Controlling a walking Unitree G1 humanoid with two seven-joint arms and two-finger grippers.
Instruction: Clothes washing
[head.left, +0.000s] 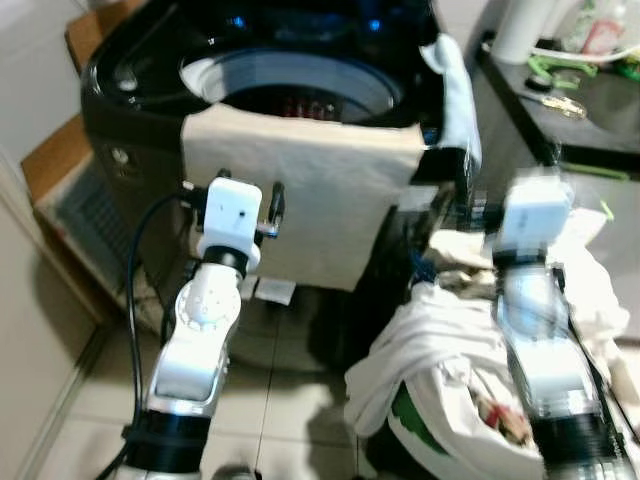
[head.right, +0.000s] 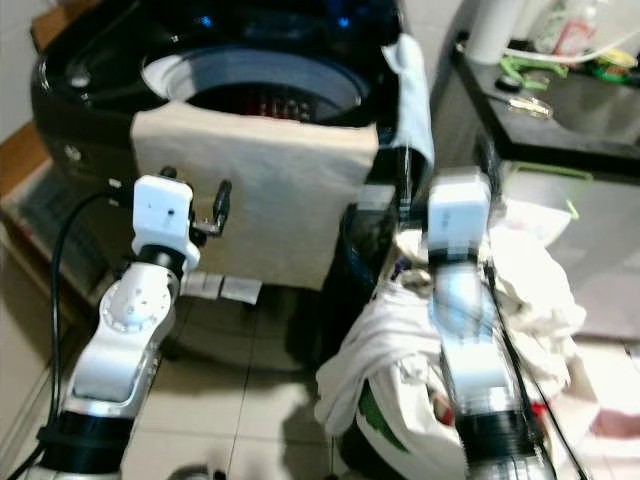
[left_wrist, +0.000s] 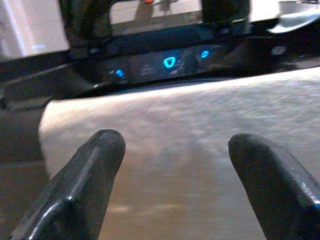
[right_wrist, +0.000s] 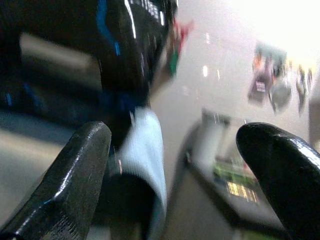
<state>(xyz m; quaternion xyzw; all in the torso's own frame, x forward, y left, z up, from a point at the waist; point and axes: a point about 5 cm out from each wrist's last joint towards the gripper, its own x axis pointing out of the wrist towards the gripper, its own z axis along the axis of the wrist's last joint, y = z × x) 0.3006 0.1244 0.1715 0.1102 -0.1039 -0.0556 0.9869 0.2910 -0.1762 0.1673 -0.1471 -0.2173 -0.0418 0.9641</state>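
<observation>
Here, both grippers, left (left_wrist: 172, 185) and right (right_wrist: 175, 175), spread-fingered and empty; the right faces a pale blue towel, the left a beige cloth (head.left: 300, 190) draped over the washing machine (head.left: 130, 120), likely awaiting loading.

No readable text, brand or number anywhere. Washing machine (head.left: 130, 120) control panel (left_wrist: 165, 64) at far side: blue lit icons, glyphs too blurred to read. Bottles on right counter (head.left: 590, 100): labels illegible. Near white bag (head.left: 440, 440): green print unreadable.
</observation>
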